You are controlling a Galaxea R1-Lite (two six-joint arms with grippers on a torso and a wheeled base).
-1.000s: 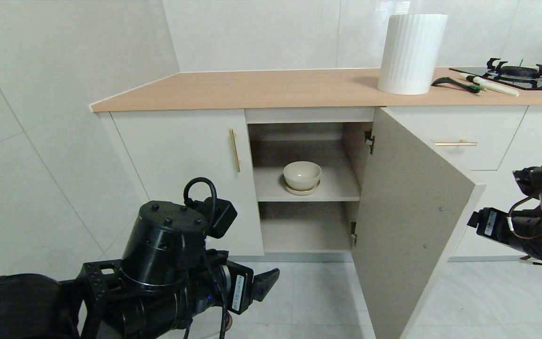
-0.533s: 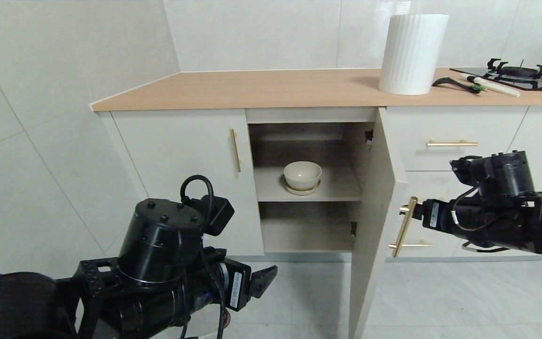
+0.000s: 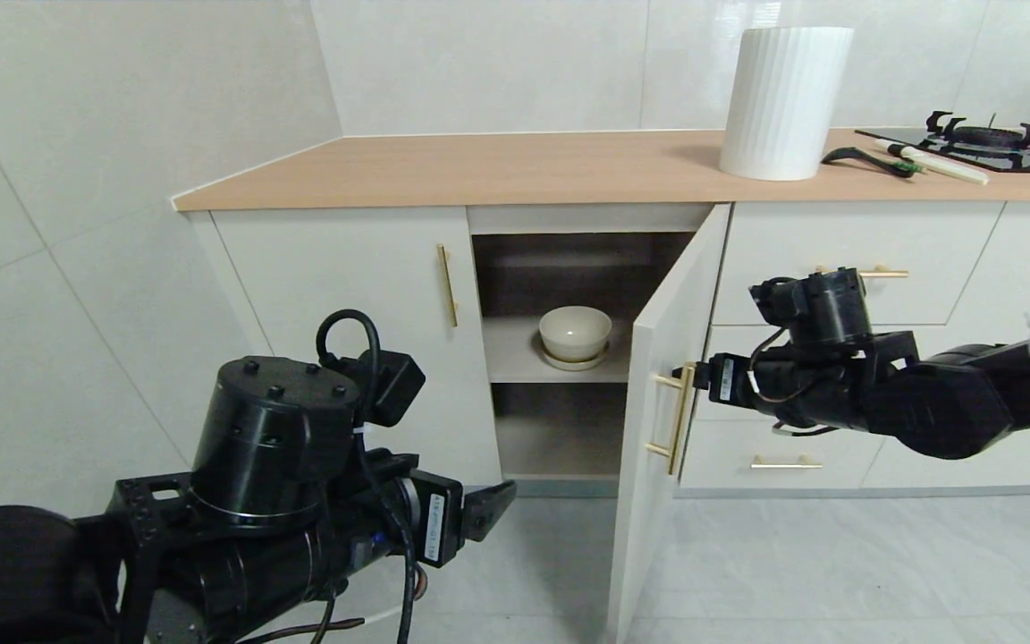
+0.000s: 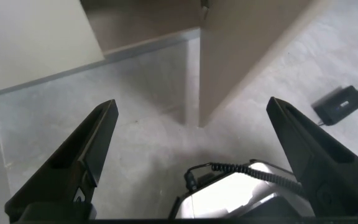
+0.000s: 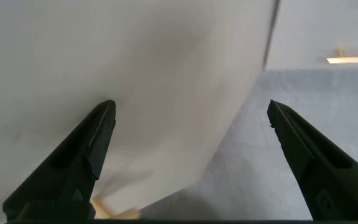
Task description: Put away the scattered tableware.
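Fingers spread, the right end effector (image 3: 696, 376) sits just beside the upright handle (image 3: 679, 419) of the half-open cabinet door (image 3: 658, 331) to its left, nearer than the equally spread left end effector (image 3: 490, 510).

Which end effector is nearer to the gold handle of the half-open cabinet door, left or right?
Right. The right end effector is at the upper end of the gold handle. The left end effector hangs low, across the cabinet opening from it.
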